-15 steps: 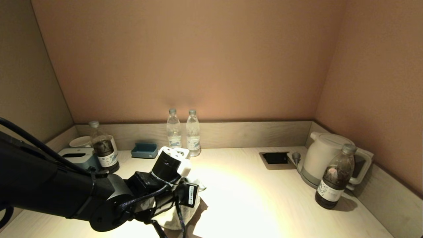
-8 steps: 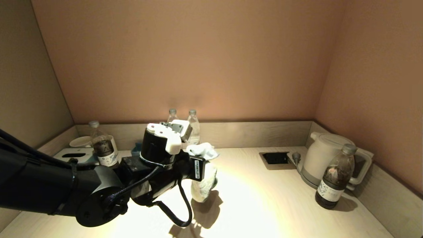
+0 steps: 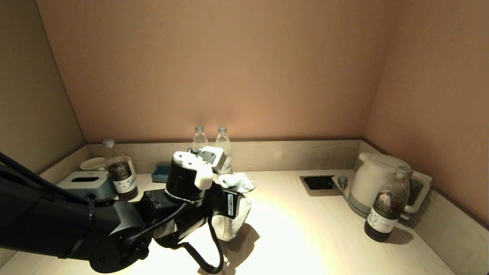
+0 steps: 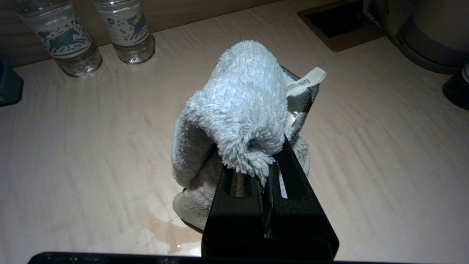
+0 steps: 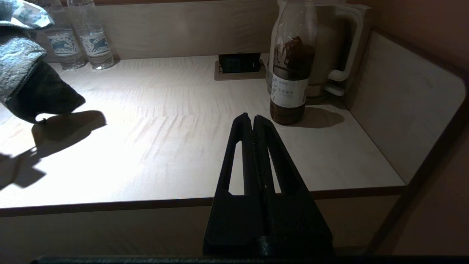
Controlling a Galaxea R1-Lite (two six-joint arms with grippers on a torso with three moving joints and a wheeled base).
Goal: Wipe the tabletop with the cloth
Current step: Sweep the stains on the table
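The cloth [image 4: 238, 121] is pale grey terry, bunched, with a small white tag. It hangs lengthwise downward over the middle-left of the surface [image 3: 305, 229], its lower end near a wet patch [image 4: 165, 227]. The left gripper [image 4: 269, 167] jaws clamp it; the right gripper [image 5: 253, 121] jaws are closed, empty.

Open tabletop [image 3: 290, 229] mid-span, between rear water bottles [image 3: 223, 152] and right-corner kettle [image 3: 372, 183] with tea bottle [image 3: 386, 206].

Tan walls [image 3: 237, 68] enclose a brightly lit wooden counter [image 3: 290, 225].
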